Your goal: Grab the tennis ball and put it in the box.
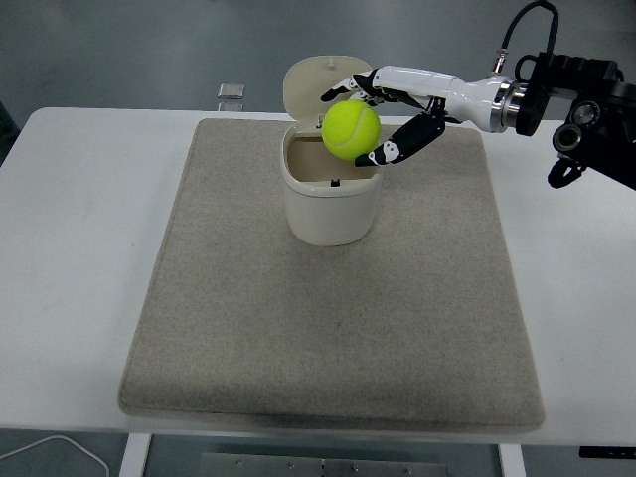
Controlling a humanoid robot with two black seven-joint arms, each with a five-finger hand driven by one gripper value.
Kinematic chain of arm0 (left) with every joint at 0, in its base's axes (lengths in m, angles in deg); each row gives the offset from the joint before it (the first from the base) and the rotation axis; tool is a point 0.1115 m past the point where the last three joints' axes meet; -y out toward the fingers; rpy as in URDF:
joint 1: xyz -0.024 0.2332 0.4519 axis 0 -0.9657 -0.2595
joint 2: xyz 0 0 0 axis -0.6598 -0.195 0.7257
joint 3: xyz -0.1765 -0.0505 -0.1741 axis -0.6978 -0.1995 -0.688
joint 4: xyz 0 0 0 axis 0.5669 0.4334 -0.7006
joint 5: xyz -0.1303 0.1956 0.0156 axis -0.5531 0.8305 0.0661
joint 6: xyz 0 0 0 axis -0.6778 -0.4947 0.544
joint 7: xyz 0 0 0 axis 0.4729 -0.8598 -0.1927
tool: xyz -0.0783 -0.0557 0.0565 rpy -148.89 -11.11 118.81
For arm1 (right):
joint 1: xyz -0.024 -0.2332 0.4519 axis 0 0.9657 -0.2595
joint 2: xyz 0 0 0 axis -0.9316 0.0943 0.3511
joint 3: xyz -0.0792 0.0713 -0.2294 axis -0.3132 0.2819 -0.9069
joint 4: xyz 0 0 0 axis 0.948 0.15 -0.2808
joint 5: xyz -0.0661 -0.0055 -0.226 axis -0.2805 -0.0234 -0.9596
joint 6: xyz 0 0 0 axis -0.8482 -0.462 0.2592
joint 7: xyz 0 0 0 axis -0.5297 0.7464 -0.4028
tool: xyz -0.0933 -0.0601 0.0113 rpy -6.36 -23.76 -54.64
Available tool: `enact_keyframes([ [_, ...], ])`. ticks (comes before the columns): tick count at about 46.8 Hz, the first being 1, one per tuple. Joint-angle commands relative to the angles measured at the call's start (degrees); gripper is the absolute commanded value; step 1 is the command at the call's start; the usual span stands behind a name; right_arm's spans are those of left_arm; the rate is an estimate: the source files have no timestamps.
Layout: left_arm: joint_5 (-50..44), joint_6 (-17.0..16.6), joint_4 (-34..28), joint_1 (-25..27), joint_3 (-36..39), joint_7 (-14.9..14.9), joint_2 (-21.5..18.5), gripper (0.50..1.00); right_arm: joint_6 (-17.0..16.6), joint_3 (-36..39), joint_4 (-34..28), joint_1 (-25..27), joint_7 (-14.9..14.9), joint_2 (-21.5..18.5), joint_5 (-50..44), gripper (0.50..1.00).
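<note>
- right hand (383,119): enters from the right edge and reaches over the far part of the mat; its fingers (343,89) lift off the top of the tennis ball while the black thumb (402,144) is below, so the hand is opening to release the ball.
- tennis ball (351,130): yellow-green, in the air just above the right rear rim of the box, over its opening.
- box (330,199): a cream container with rounded corners, standing upright on the far centre of the mat; its hinged lid (310,84) stands open behind it.
- mat (328,338): a grey-beige rectangle covering most of the white table (79,248).
- small clear object (231,92): is past the table's far edge, beyond the mat's far left corner; too small to identify.
- white cable (50,452): visible below the table's near edge at lower left.
</note>
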Motion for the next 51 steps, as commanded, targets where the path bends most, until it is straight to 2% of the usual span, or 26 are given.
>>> enact_keyframes([
  [1, 0.00, 0.00, 0.00, 0.00, 0.01, 0.00, 0.00, 0.992, 0.00, 0.00, -0.07, 0.10, 0.00, 0.01, -0.02, 0.899],
  [17, 0.00, 0.00, 0.00, 0.00, 0.01, 0.00, 0.00, 0.992, -0.96, -0.35, 0.11, -0.08, 0.00, 0.71, 0.86, 0.905],
  [27, 0.00, 0.00, 0.00, 0.00, 0.01, 0.00, 0.00, 0.992, -9.13, 0.44, 0.81, -0.34, 0.44, 3.69, 3.05, 0.905],
  [36, 0.00, 0.00, 0.00, 0.00, 0.01, 0.00, 0.00, 0.992, -12.56, 0.44, 0.81, 0.10, 2.99, 7.03, 11.75, 0.905],
  [41, 0.00, 0.00, 0.00, 0.00, -0.08, 0.00, 0.00, 0.992, -12.74, 0.27, 0.81, 0.36, 3.25, 8.35, 17.55, 0.905],
  [51, 0.00, 0.00, 0.00, 0.00, 0.01, 0.00, 0.00, 0.992, -11.16, -0.09, -0.24, 3.70, 6.41, 8.79, 31.08, 0.907],
])
